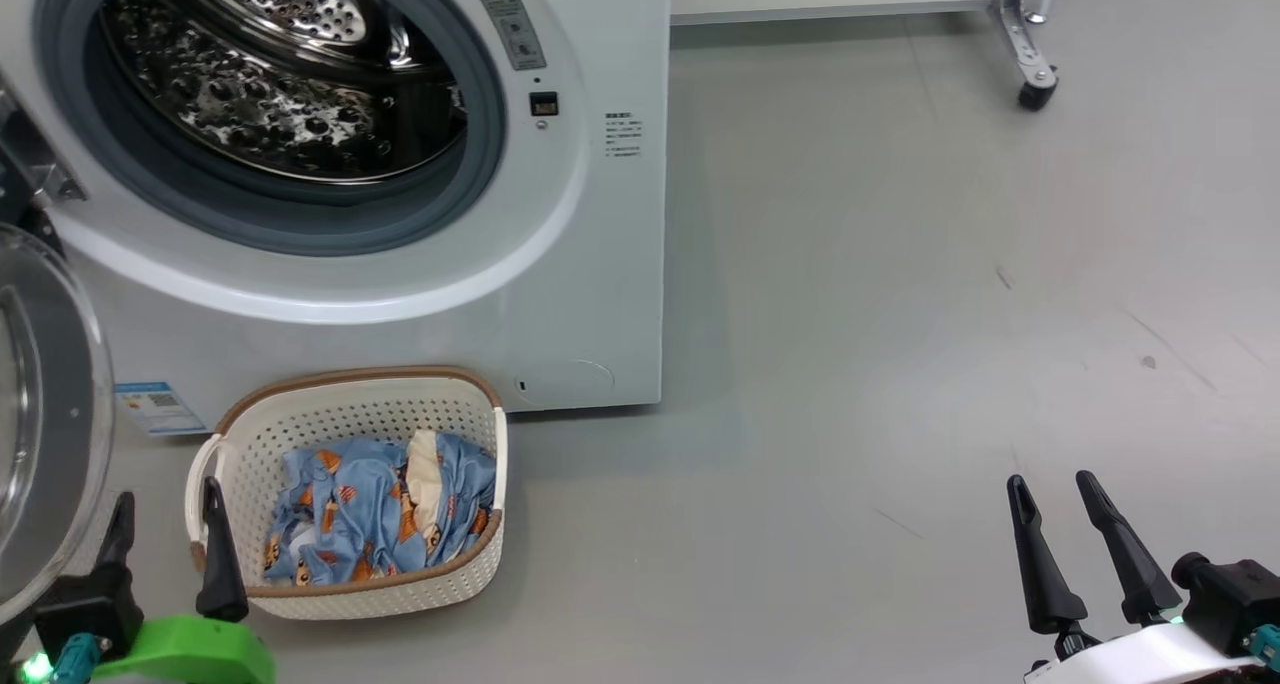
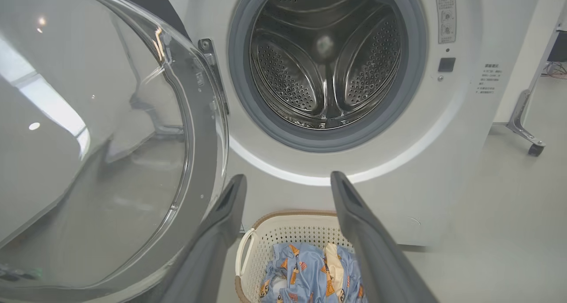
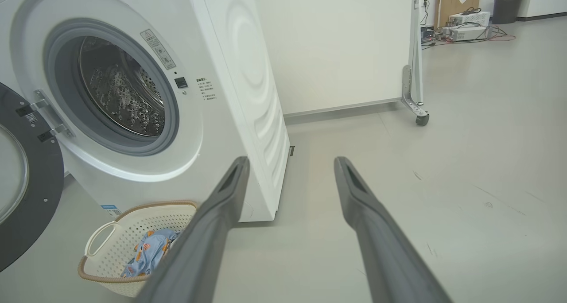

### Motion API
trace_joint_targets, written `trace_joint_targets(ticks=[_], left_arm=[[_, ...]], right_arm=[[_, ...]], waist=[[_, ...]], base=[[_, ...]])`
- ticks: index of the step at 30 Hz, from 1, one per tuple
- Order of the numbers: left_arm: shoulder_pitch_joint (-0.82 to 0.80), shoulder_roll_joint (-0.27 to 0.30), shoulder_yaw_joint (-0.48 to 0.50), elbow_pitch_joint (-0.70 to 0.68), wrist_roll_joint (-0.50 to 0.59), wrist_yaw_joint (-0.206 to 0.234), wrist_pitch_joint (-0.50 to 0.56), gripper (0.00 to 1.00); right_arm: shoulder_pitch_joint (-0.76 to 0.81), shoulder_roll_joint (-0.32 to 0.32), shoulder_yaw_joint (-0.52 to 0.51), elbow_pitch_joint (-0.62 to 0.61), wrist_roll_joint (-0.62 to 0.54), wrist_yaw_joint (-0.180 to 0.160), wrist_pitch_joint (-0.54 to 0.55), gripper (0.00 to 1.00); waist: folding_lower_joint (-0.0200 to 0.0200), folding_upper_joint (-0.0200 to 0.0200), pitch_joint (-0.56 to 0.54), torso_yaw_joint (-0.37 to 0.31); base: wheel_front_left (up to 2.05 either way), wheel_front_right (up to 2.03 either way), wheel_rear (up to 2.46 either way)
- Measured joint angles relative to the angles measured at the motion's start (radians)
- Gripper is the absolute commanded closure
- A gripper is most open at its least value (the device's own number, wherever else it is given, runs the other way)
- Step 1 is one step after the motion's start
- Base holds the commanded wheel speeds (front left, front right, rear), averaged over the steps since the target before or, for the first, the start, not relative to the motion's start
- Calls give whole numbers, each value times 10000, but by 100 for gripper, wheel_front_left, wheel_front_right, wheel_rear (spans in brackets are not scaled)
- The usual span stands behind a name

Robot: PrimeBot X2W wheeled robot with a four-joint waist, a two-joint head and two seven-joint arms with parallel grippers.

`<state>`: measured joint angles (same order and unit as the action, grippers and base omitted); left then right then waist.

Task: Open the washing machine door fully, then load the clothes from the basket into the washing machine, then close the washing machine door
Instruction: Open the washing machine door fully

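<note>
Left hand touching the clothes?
Apart. Head view: the open left hand is at the left edge of the basket, whose bare wall shows between the fingers and the clothes.

Paired black tapered fingers (image 1: 1040,564).
Left end effector (image 1: 167,492) cased in green, right end effector (image 1: 1052,480) in white; teal connectors (image 1: 75,656).

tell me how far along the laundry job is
Done: the washing machine door is swung wide open. In hand: nothing yet; the left gripper is open by the basket, the right gripper open over the floor. Left: the clothes lie in the basket, the drum is empty, then closing the door.
</note>
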<state>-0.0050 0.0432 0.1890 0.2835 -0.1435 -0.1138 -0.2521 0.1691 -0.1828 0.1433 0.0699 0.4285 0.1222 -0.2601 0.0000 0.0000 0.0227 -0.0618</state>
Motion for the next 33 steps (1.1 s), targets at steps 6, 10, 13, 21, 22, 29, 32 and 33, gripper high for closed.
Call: trace_joint_targets(ticks=[6, 10, 13, 21, 22, 29, 32, 33], left_arm=[[755, -4, -44, -117, 23, -4, 0, 0], [1171, -4, -54, -385, 21, -6, 0, 0], [1352, -19, -257, -410, 21, -12, 0, 0], [1545, -40, -573, -708, 0, -12, 0, 0], [1545, -40, -608, -725, 6, -12, 0, 0], [1650, -38, -650, -966, 17, 2, 0, 0], [1769, -40, -702, -978, -61, 56, 0, 0], [1795, -40, -715, -986, -117, 90, 0, 0]], right_arm=[[3, -6, -12, 29, -23, 0, 0, 0], [51, -27, -104, 56, -40, 0, 0, 0], [173, -56, -399, 56, -42, 0, 0, 0], [429, -81, -679, 46, -86, 0, 0, 0], [439, -81, -696, 40, -86, 0, 0, 0], [443, -92, -692, 0, -138, 0, 0, 0], [447, -92, -665, -36, -155, 0, 0, 0], [448, -86, -654, -56, -159, 0, 0, 0]], waist=[[0, 0, -39, -727], [0, 0, -121, -1123], [0, 0, -229, -1294], [0, 0, -459, -1099], [0, 0, -474, -1039], [0, 0, -581, -543], [0, 0, -620, -333], [0, 0, -628, -269]], base=[[0, 0, 0], [0, 0, 0], [0, 0, 0], [0, 0, 0], [0, 0, 0], [0, 0, 0], [0, 0, 0], [0, 0, 0]])
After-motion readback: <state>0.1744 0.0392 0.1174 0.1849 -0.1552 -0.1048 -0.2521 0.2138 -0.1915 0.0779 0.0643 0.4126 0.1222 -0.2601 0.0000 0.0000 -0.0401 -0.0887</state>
